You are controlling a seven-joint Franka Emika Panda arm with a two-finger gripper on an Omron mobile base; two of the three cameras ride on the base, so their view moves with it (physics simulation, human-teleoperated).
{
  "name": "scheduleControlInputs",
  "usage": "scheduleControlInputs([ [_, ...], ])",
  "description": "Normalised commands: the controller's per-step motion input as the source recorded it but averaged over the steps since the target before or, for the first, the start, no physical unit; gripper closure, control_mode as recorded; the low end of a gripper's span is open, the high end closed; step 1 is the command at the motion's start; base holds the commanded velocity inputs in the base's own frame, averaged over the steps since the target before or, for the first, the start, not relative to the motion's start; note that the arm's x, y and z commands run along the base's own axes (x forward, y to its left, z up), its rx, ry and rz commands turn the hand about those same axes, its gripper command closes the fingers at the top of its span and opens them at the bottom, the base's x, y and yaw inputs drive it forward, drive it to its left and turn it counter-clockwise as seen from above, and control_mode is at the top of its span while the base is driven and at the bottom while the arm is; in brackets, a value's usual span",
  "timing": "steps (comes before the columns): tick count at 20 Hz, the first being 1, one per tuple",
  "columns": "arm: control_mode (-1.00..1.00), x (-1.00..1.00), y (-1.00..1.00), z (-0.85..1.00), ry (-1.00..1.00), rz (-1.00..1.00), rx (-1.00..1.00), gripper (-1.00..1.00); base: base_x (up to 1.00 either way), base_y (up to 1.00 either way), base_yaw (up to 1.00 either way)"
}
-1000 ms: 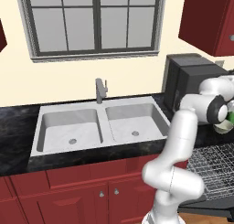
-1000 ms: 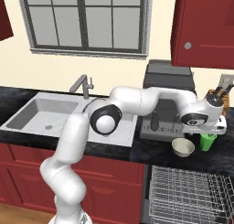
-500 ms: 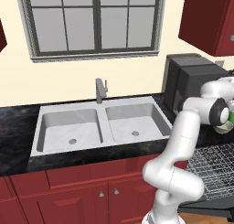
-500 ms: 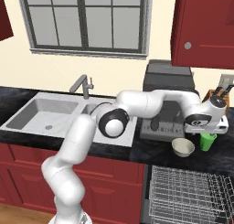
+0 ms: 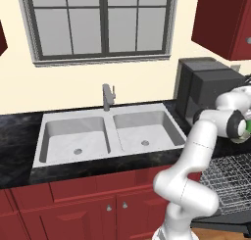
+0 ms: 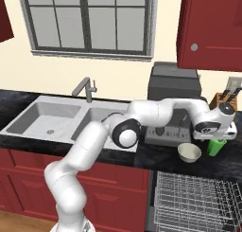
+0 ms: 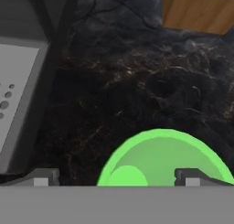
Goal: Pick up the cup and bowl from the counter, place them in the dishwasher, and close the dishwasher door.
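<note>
The gripper (image 7: 116, 177), fingers spread, hangs right over the green cup (image 6: 216, 146) standing on the counter (image 6: 163, 157) beside the bowl (image 6: 189, 152), so the cup pickup seems underway, and next calls for lowering and pinching its rim.

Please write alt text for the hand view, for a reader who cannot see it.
A bright green cup stands open on the black speckled counter, directly below the gripper, whose fingertips flank its rim. A grey coffee machine is left, a wooden block top right.
</note>
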Motion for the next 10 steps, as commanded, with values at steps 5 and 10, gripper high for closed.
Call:
scheduleControlInputs([
  [5, -1.0, 0.28, -0.19, -0.17, 0.0, 0.01, 0.0, 1.0, 0.0, 0.0, 0.0],
  [10, -1.0, 0.04, -0.06, -0.08, 0.0, 0.01, 0.01, 1.0, 0.0, 0.0, 0.0],
])
